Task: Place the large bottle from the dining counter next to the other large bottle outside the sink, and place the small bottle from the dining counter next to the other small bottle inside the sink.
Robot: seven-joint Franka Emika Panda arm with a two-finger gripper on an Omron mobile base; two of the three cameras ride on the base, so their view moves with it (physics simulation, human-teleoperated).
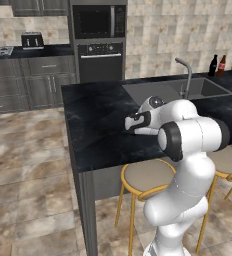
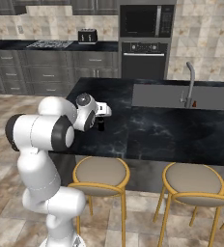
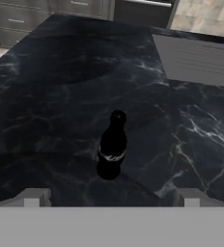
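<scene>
Now pincer point(image 3: 111, 198) wide apart above upright bottle point(image 3: 112, 146) on dining counter point(image 3: 51, 96).

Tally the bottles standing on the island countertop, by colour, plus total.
Black: 2, the near bottle and the far bottle beyond the sink
Brown with red label: 1, the brown bottle beside the far bottle
Total: 3

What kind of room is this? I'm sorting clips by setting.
A rendered home kitchen: built-in oven in dark cabinets, a black counter with sink and tap, and gold-legged stools along it.
</scene>
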